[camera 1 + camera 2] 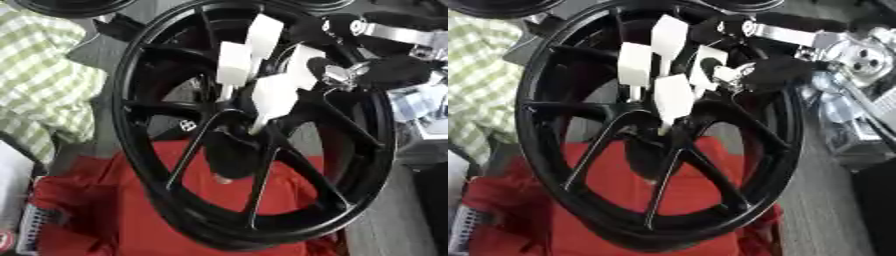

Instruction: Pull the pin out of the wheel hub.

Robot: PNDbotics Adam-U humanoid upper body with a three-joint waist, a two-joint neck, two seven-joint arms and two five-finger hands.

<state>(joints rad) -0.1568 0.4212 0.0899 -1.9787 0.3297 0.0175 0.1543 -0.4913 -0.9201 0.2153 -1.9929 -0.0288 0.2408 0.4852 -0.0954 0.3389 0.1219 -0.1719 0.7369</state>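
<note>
Rigid white-tabbed pins (274, 97) seated in heavy black wheel hub (229, 131); right hand (350, 75) curled nearby, contact unclear; best gripped by tab, drawn straight out.

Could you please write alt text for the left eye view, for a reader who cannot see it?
A black spoked wheel stands over a red cloth, with white pins clustered at its hub. The robot's right hand reaches the hub from the upper right.

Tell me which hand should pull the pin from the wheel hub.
Right. The right hand already reaches in from the upper right beside the white pins at the black wheel hub. No left hand shows in either view.
</note>
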